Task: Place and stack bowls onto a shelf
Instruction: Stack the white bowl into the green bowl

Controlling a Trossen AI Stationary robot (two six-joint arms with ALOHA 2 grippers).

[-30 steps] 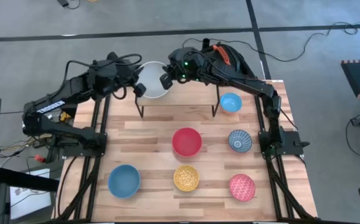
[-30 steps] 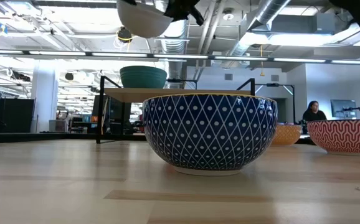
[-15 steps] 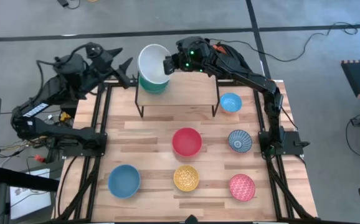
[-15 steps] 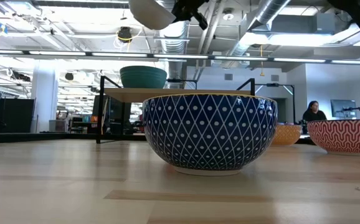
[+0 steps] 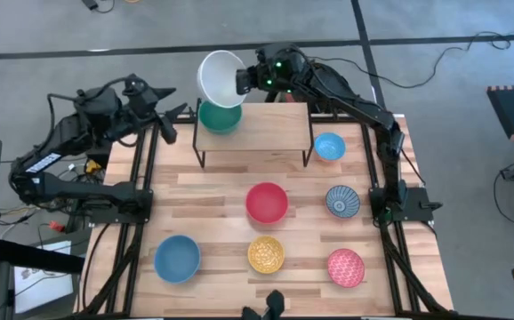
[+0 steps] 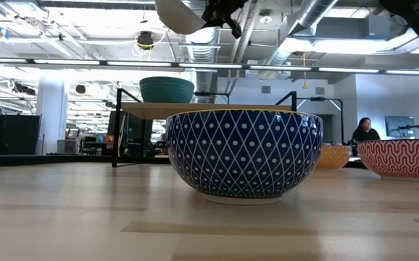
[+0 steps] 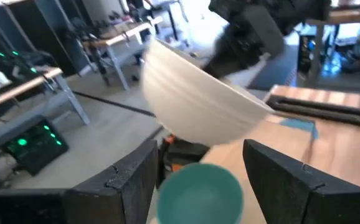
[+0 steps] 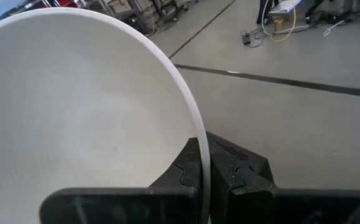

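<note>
Right tool (image 5: 242,80) pinches the white bowl (image 5: 219,78) by its rim; level it, lower squarely into the green bowl (image 5: 218,116); left tool (image 5: 161,121) open

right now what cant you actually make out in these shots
- Green bowl on the shelf: partly covered in the high view by the white bowl held in the right gripper.
- White bowl: cropped by the top edge in the low view.
- Left gripper: beside the shelf; background blurred in its own wrist view.
- Distant person in the low view: too small for detail.
</note>
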